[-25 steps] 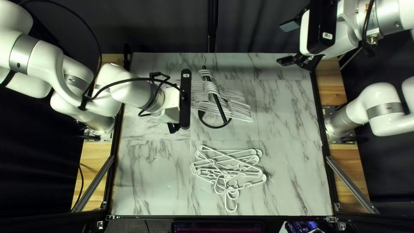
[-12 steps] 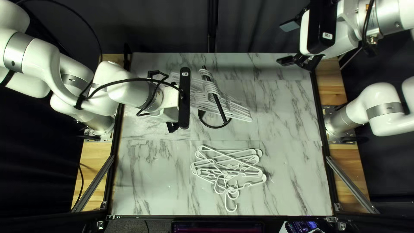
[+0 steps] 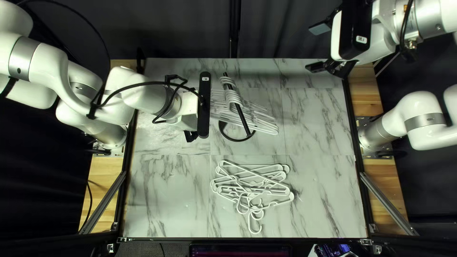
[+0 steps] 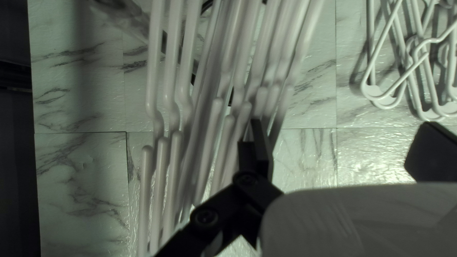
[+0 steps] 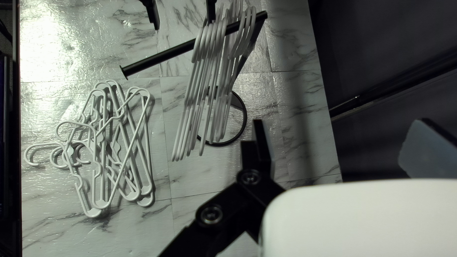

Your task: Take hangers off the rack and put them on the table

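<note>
Beside the left ends of several white hangers (image 3: 245,115) on the black rack (image 3: 243,120) is my left gripper (image 3: 190,136), its fingertips mostly hidden in the top left view. In the left wrist view my left gripper (image 4: 340,143) stands open; one finger (image 4: 263,147) overlaps the nearest ends of the hanging hangers (image 4: 214,123), and whether it touches them I cannot tell. My right gripper (image 3: 318,47) is raised at the far right, away from the rack; in the right wrist view the right gripper (image 5: 340,145) is open and holds nothing.
A tangled pile of white hangers (image 3: 254,183) lies flat on the marble-patterned table (image 3: 166,195), between the rack and the near edge. The rack's round base (image 5: 245,119) stands under the hanging hangers. A dark curtain (image 3: 185,33) hangs behind the far edge.
My left gripper has shifted slightly toward the table's far edge. The hanging hangers have swung a little, and their left ends show less beyond the gripper. The right arm is still.
</note>
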You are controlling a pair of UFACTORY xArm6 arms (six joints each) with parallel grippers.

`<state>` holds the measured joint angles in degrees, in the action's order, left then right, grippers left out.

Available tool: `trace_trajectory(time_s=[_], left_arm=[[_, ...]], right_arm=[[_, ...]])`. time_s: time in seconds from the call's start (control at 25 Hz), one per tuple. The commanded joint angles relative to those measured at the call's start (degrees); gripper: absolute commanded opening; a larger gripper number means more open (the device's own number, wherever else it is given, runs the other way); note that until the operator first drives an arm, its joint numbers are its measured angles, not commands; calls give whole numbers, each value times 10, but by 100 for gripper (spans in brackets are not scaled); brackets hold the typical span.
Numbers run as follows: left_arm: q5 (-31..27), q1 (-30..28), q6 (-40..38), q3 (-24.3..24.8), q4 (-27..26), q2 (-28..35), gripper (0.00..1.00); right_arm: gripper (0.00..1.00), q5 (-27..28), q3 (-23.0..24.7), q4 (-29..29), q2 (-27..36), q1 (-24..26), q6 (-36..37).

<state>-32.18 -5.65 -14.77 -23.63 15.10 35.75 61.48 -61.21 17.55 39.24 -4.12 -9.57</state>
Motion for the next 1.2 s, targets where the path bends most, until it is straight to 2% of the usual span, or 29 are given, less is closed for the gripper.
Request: trace_trajectory(time_s=[0.04,0.64,0.68,0.72,0.76,0.8,1.2], left_arm=[[5,6,13,4,-10,2,100],[22,-3,9,16,-14,4,100],[24,-3,10,18,-14,4,85],[25,-2,9,19,-13,5,51],[28,-2,9,18,-12,2,51],[30,-1,9,19,-12,1,0],[6,-10,-1,3,0,12,0]], right_arm=[[100,0,0,0,0,0,0],[100,0,0,0,0,0,0],[100,0,0,0,0,0,0],[100,0,0,0,0,0,0],[100,0,0,0,0,0,0],[100,0,0,0,0,0,0],[100,0,0,0,0,0,0]])
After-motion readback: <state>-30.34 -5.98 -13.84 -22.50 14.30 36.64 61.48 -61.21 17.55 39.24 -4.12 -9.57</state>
